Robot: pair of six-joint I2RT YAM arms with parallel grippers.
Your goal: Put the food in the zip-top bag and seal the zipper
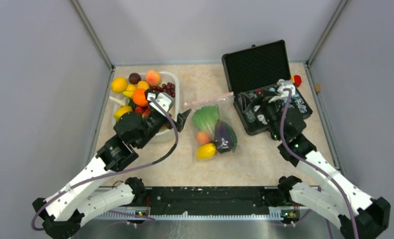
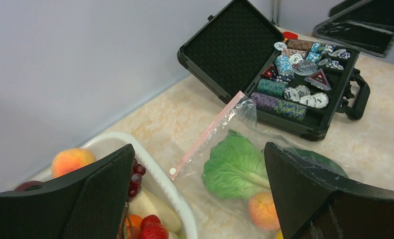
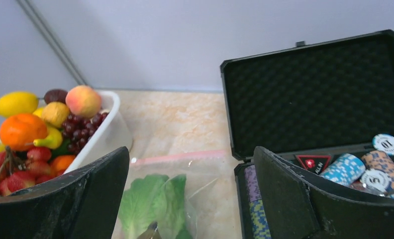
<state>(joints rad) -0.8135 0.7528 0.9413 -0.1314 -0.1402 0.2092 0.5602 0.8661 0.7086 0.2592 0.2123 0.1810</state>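
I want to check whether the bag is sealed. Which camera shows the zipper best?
Left wrist view: the zipper runs close, sharp and unobstructed along its whole length. The right wrist view also shows the full strip, but at a low angle and fainter. The top external view shows only a thin, distant pink line.

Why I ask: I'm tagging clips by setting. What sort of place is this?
Probably a robot lab test cell: grey panels wall in the table, two arms are bolted at its near edge, and toy produce fills a basin.
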